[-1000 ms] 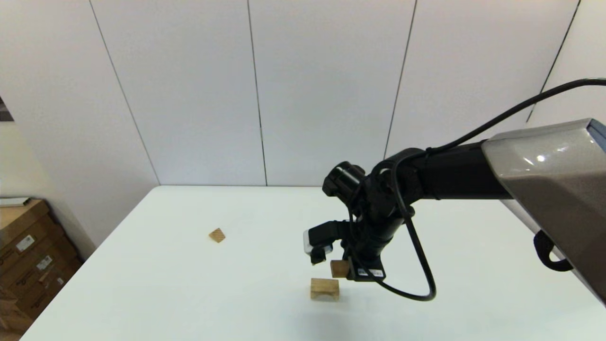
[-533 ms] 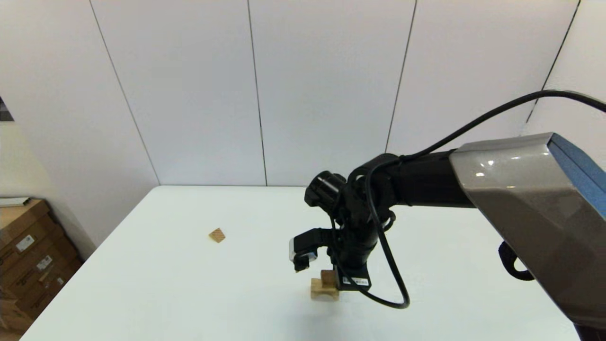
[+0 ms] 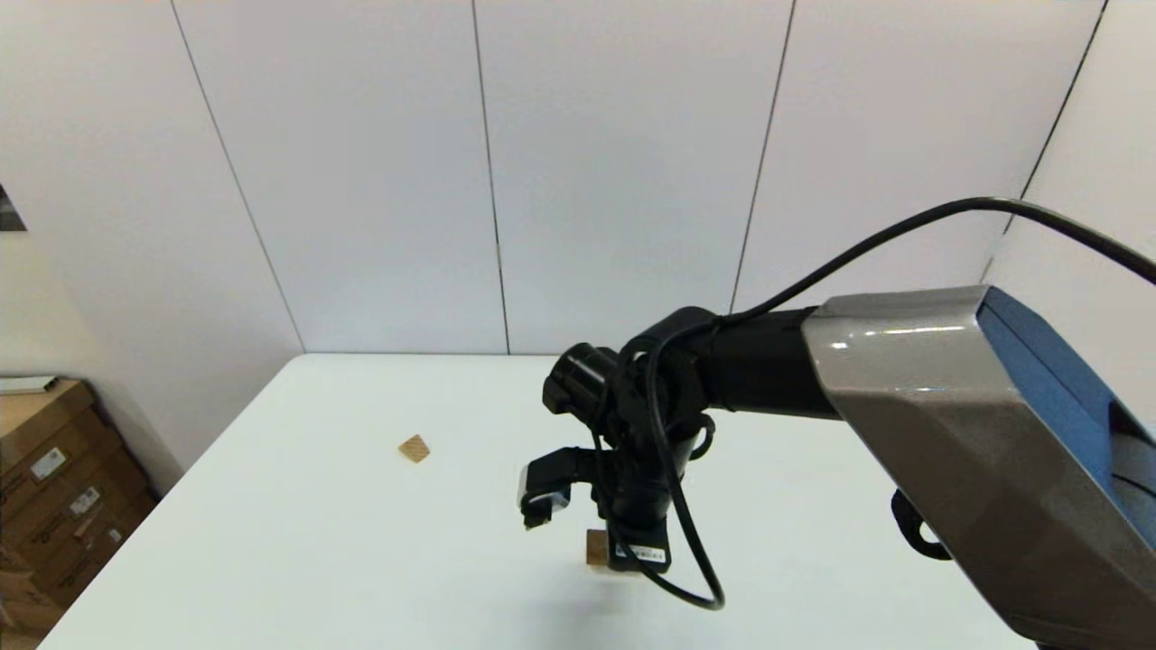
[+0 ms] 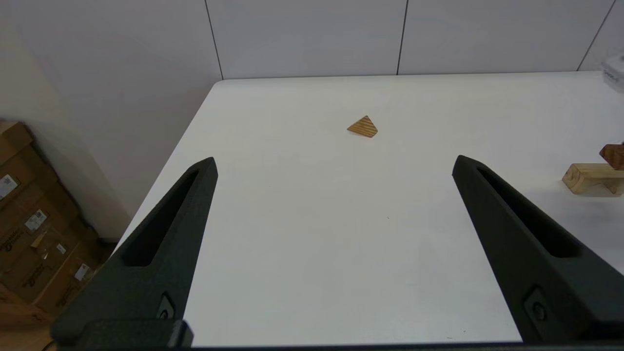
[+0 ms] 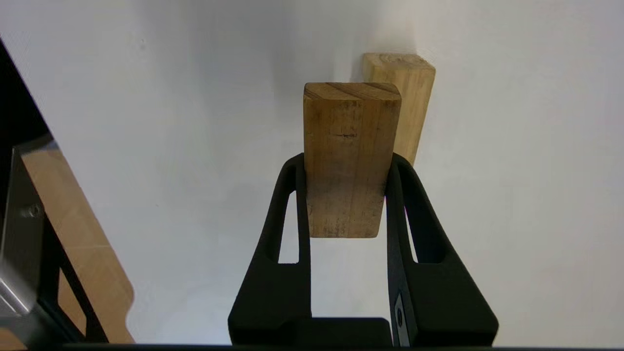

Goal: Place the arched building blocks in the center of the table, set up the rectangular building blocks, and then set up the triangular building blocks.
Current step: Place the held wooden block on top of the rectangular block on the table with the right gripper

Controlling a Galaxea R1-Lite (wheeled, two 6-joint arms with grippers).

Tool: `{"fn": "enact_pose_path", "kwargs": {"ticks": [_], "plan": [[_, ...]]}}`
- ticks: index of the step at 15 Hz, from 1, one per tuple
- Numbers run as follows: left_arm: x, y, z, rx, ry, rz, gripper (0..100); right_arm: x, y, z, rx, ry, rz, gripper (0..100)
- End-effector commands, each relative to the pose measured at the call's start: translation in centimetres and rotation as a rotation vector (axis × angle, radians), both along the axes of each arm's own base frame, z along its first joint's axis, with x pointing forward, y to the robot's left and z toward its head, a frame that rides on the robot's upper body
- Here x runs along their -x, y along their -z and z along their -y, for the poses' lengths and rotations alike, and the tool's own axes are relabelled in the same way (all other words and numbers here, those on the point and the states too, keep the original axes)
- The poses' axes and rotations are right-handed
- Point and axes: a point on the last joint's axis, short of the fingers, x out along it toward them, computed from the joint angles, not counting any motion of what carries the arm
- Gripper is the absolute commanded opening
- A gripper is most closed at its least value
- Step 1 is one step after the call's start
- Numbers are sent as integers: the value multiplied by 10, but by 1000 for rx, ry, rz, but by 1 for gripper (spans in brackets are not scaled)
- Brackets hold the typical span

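Arched block (image 5: pixel 402 92) sits mid-table; right gripper (image 5: pixel 347 165) clamps the rectangular block (image 5: pixel 348 156) above it. Triangular block (image 4: pixel 363 127), at ten o'clock, waits; left gripper (image 4: pixel 334 168) gapes empty.

arched building blocks (image 4: pixel 587 176) cut off at edge, hidden behind right end effector (image 3: pixel 632 551)

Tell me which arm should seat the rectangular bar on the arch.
Right. The right gripper is shut on the rectangular block, directly above the arched block. The left gripper is open, empty and well off to the side, facing the triangular block.
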Motion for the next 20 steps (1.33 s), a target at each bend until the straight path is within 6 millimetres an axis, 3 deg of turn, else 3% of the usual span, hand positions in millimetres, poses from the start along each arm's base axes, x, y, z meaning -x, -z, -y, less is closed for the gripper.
{"fn": "enact_pose_path", "kwargs": {"ticks": [1,5,20], "plan": [[0,0,0,0,0,-1,100,-8,14,-6,12,5,-8,0],[0,0,0,0,0,-1,100,-14,26,-2,44,33,-13,0],[0,0,0,0,0,-2,100,-20,23,2,35,50,5,0]]}}
